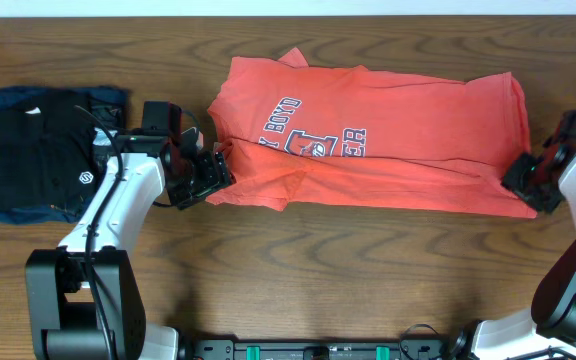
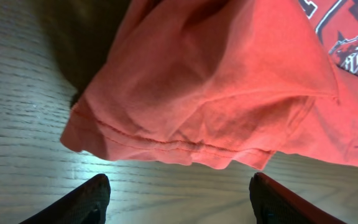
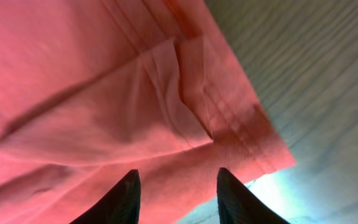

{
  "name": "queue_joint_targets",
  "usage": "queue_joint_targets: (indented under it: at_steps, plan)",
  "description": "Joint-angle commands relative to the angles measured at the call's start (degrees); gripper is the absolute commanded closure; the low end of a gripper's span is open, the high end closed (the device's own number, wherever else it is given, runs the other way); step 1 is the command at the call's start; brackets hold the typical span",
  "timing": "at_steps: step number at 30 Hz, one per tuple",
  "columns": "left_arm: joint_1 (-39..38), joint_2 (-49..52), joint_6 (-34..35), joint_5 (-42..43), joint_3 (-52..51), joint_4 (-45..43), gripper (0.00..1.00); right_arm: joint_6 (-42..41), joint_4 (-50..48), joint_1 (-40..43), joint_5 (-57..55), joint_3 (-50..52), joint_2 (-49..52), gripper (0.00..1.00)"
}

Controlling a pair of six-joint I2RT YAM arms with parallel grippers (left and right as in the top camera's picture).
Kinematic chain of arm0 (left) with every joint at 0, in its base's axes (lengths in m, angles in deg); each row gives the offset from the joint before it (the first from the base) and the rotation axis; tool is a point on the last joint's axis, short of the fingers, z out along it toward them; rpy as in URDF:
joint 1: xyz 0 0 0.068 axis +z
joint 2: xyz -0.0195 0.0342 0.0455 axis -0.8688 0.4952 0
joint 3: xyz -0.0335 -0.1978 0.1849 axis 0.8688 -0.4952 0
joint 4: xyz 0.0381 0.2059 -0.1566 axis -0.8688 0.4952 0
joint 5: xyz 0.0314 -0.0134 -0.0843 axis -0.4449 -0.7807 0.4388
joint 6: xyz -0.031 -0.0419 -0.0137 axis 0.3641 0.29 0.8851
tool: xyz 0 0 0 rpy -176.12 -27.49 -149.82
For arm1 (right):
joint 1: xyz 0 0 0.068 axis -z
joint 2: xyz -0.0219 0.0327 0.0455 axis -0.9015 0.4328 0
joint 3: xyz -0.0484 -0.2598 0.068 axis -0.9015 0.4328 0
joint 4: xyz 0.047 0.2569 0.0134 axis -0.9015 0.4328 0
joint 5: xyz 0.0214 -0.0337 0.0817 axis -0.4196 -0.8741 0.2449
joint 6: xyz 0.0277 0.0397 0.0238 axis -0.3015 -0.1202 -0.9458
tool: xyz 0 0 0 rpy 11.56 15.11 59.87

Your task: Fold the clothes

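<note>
lying half-folded on table (image 1: 368,285), coral t-shirt (image 1: 418,130)

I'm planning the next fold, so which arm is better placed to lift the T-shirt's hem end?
Likely right: the right gripper hangs open at the hem corner of the T-shirt, while the left gripper sits open at the opposite sleeve end.

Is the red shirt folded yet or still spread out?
Partly folded: the red T-shirt has its near side doubled over the lettering, otherwise stretched long.
</note>
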Motion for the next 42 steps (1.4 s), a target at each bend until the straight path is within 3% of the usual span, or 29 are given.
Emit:
queue_joint_targets:
  at_steps: [1,9,14,16,22,30,42]
  plan:
    - [-0.5,0.7,-1.3,-1.7,-0.4,0.2,0.26,0.4,-3.0,-0.3,-0.3,3.6,0.1,0.61]
    - [-6.1,0.7,-1.3,-1.7,-0.4,-0.4,0.27,0.9,-11.1,-0.3,-0.6,10.7,0.1,0.63]
    - [-8.1,0.7,0.4,-10.1,-0.4,2.1,0.28,0.9,-10.3,-0.3,-3.6,11.0,0.1,0.62]
    - [-7.9,0.7,0.4,-12.6,-0.4,4.9,0.37,0.8,-10.1,-0.3,-4.2,11.0,0.1,0.62]
    - [-7.7,0.7,2.5,-23.9,-1.1,8.2,0.44,0.8,-10.3,-0.3,-4.2,11.0,0.1,0.63]
    - [-8.0,0.7,2.6,-23.8,-7.6,-1.7,0.56,0.8,-10.1,-0.3,-4.2,11.0,0.1,0.62]
    - [-8.0,0.7,2.5,-17.6,-11.0,-12.1,0.57,0.8,-10.1,-0.3,-4.3,11.0,0.1,0.62]
